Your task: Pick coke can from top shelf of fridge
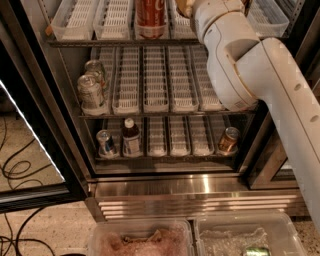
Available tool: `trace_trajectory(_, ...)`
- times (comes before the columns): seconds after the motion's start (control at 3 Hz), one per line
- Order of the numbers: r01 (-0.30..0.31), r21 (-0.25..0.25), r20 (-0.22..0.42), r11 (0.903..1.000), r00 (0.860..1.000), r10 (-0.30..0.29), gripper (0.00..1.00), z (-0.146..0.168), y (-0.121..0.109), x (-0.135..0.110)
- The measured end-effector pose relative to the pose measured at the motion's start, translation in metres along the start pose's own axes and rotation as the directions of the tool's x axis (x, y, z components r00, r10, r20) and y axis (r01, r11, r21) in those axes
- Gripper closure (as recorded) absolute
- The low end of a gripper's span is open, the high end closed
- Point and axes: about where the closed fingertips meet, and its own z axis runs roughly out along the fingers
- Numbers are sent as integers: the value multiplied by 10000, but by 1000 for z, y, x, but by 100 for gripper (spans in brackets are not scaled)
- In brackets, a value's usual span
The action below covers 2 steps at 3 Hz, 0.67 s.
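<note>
- coke can [151,17]: red with white script, upright in a white lane tray on the top shelf [95,43] of the fridge [255,146]; its lid is cut off by the upper frame edge
- can is in the middle of the shelf, with two bare lane trays [95,17] to its left
- pincer [185,6]: only a tan bit shows at the upper frame edge, just to the right of the can at top-shelf height; it is shut; cannot tell whether it holds anything
- white arm [260,75] comes in from the lower right and covers the right part of the top and middle shelves
- middle shelf [160,113]: two silver-grey cans [92,91] at far left, one behind the other
- bottom shelf [165,156]: small silver-blue can [105,142] at left, dark bottle with white cap [131,138] just beside it, tan-gold can [228,140] far right
- ribbed stainless base [195,197] below the shelves
- two clear plastic bins [142,239] in front of the base, side by side
- open glass door [30,150] at left, black cables [17,167] on the floor there
</note>
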Motion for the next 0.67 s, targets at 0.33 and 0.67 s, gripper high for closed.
trace_trajectory(0.33,292,-63,-190,9996,9994,-293,100,-13,-6,1)
trace_trajectory(0.67,547,-74,-469,9985,9974,-550,100,-33,-14,1)
